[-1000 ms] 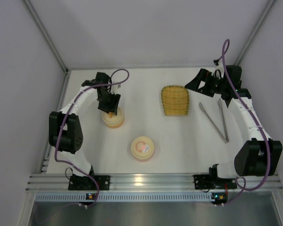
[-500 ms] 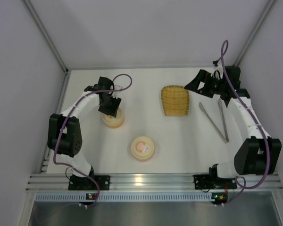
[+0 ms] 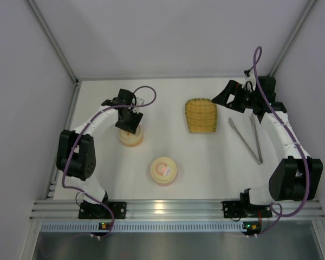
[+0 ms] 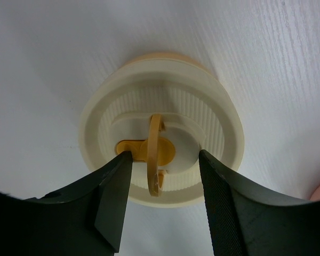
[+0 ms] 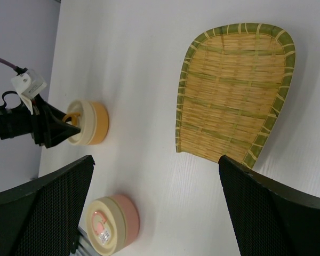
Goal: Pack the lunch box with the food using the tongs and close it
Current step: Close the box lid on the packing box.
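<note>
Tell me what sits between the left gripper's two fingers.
The upright orange ring handle of the cream lid stands between the left gripper's open fingers, seen in the left wrist view.

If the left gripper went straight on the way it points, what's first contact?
Probably the upright orange ring handle on the cream lid, standing between the open fingers of the left gripper; then the lid itself. Exact gap unclear.

Left gripper (image 3: 130, 122) now sits over the same place on the yellow container (image 3: 131, 139) as a second ago, with its wrist turned over the container's far edge. The left forearm is swung the same way. The purple cable (image 3: 147, 93) loop now reaches further right, beyond the container. The lid's orange handle (image 4: 156, 154), earlier exposed in the top view, now lies under the gripper.
</note>
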Action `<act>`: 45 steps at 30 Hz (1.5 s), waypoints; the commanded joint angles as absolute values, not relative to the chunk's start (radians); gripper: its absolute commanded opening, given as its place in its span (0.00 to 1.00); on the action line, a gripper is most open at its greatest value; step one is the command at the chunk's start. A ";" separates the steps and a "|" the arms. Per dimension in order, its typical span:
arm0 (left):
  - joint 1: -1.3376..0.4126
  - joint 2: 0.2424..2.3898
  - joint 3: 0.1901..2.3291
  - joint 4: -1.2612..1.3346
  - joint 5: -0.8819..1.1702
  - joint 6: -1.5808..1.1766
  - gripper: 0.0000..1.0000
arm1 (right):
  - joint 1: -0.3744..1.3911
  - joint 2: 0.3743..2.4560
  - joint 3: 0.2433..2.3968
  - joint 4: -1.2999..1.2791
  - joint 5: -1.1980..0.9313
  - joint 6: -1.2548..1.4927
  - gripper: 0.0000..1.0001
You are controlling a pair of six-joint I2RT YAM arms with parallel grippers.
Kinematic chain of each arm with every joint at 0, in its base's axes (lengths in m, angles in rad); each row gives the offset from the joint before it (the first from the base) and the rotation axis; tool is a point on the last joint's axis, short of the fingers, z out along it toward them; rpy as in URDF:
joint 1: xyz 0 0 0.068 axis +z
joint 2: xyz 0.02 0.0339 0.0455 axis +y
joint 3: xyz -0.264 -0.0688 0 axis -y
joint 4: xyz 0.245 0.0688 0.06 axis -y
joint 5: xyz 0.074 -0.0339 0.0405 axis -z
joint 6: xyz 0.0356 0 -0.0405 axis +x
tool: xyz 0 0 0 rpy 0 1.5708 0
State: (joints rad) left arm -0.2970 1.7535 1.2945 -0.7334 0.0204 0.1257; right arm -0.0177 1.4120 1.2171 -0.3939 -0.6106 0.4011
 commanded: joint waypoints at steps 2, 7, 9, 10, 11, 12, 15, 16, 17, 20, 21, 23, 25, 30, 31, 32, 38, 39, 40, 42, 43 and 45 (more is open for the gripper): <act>-0.319 1.945 1.206 -0.676 0.058 0.106 0.59 | -0.032 1.413 1.227 -0.336 -0.612 0.388 0.99; -0.322 1.980 1.175 -0.667 0.018 0.123 0.59 | -0.032 1.419 1.232 -0.337 -0.614 0.390 0.99; -0.324 1.985 1.160 -0.657 0.014 0.124 0.59 | -0.032 1.420 1.232 -0.337 -0.615 0.390 0.99; -0.324 1.986 1.149 -0.654 0.011 0.127 0.59 | -0.031 1.420 1.232 -0.339 -0.615 0.390 0.99; -0.325 1.983 1.144 -0.649 0.011 0.130 0.59 | -0.031 1.419 1.232 -0.337 -0.615 0.388 0.99; -0.324 1.980 1.141 -0.649 0.011 0.130 0.59 | -0.031 1.420 1.233 -0.336 -0.615 0.390 0.99; -0.325 1.941 1.149 -0.658 0.017 0.146 0.59 | -0.026 1.422 1.239 -0.342 -0.617 0.388 0.99; -0.325 1.925 1.154 -0.669 0.031 0.146 0.59 | -0.023 1.422 1.241 -0.345 -0.617 0.385 0.99; -0.324 1.896 1.175 -0.678 0.041 0.147 0.59 | -0.023 1.422 1.244 -0.345 -0.617 0.385 0.99; -0.325 1.838 1.230 -0.727 0.084 0.156 0.59 | -0.020 1.424 1.247 -0.347 -0.617 0.384 0.99; -0.324 1.826 1.245 -0.736 0.089 0.160 0.59 | -0.018 1.424 1.250 -0.348 -0.617 0.383 0.99; -0.324 1.796 1.279 -0.776 0.097 0.160 0.59 | -0.017 1.424 1.255 -0.351 -0.618 0.383 0.99; -0.325 1.784 1.328 -0.805 0.097 0.163 0.60 | -0.017 1.422 1.256 -0.353 -0.618 0.380 0.99; -0.324 1.733 1.385 -0.856 0.078 0.170 0.61 | -0.017 1.417 1.256 -0.354 -0.620 0.380 0.99; -0.324 1.727 1.399 -0.864 0.078 0.172 0.61 | -0.017 1.417 1.255 -0.354 -0.620 0.382 0.99; -0.324 1.718 1.404 -0.871 0.080 0.170 0.61 | -0.017 1.417 1.256 -0.353 -0.620 0.380 0.99; -0.325 1.672 1.425 -0.899 0.090 0.161 0.58 | -0.015 1.425 1.262 -0.353 -0.626 0.383 0.99; -0.325 1.669 1.425 -0.899 0.095 0.163 0.58 | -0.015 1.424 1.262 -0.354 -0.626 0.383 0.99; -0.325 1.667 1.425 -0.902 0.107 0.163 0.57 | -0.015 1.424 1.261 -0.353 -0.626 0.383 0.99; -0.324 1.674 1.434 -0.913 0.113 0.161 0.55 | -0.015 1.424 1.261 -0.353 -0.626 0.385 0.99; -0.324 1.677 1.436 -0.919 0.117 0.161 0.55 | -0.015 1.424 1.261 -0.353 -0.626 0.385 1.00; -0.324 1.678 1.437 -0.917 0.118 0.161 0.53 | -0.015 1.422 1.258 -0.351 -0.626 0.384 0.99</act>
State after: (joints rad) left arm -0.3225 1.7187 1.4029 -0.8932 0.0940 0.1593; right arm -0.0162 1.4185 1.2175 -0.3943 -0.6117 0.3939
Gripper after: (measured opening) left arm 0.541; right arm 0.993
